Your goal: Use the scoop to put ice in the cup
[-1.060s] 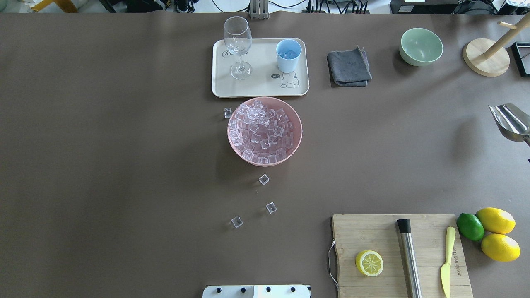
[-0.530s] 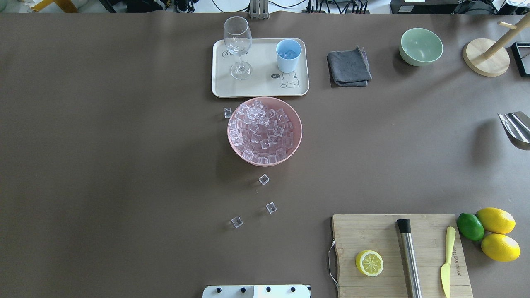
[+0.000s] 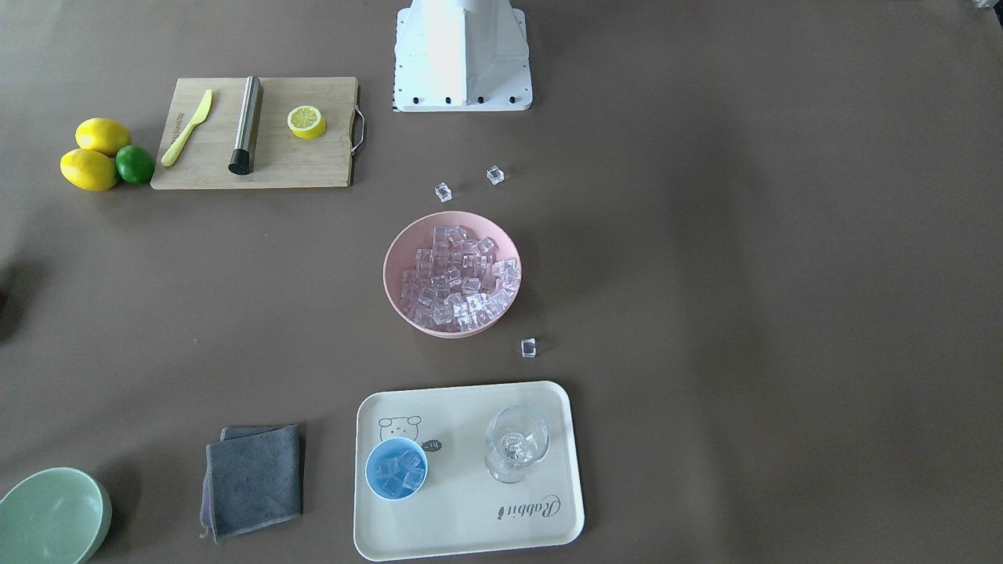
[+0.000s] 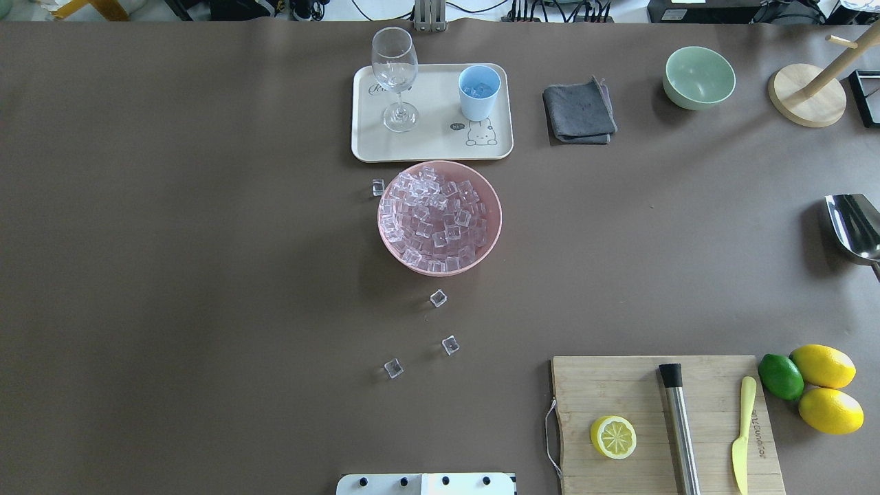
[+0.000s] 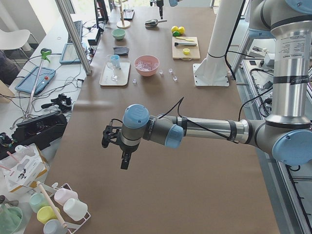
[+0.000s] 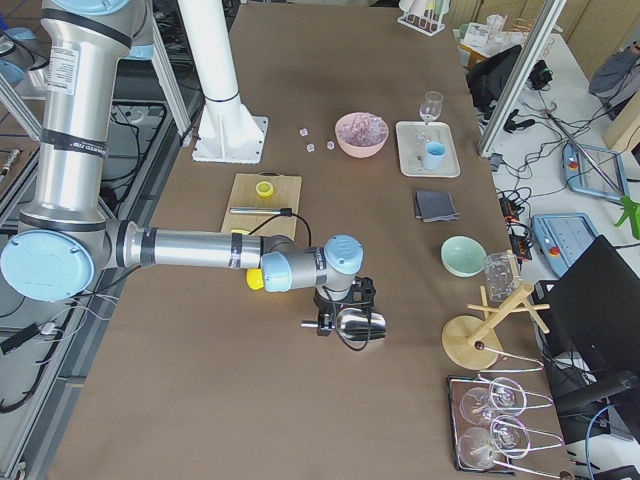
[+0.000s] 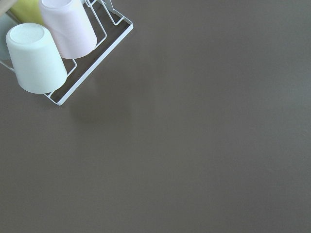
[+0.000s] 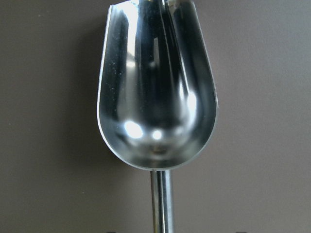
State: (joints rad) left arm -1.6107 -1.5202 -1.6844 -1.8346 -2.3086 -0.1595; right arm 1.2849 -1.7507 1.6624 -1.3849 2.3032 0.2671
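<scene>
The light-blue cup [image 4: 479,91] stands on the cream tray [image 4: 432,148] with a few ice cubes in it; it also shows in the front view [image 3: 396,468]. The ice [image 4: 438,216] fills a pink bowl [image 4: 493,227]. Loose cubes [image 4: 438,298] lie on the table around the bowl. The silver scoop [image 4: 856,225] is empty, trough up, low over the table's right end. In the right wrist view the scoop [image 8: 156,87] has its handle running to the bottom edge. My right gripper [image 6: 330,322] is at its handle; I cannot tell its state. My left gripper [image 5: 117,146] hangs over bare table far left; I cannot tell its state.
A wine glass [image 4: 395,75] shares the tray. A grey cloth [image 4: 579,111], green bowl [image 4: 698,77] and wooden stand [image 4: 808,96] are at the back right. A cutting board [image 4: 660,419] carries a steel cylinder, knife and half lemon. A rack of cups [image 7: 48,53] lies under the left wrist.
The scoop has moved slightly; its shadow is now close beside it. Nothing else has moved.
</scene>
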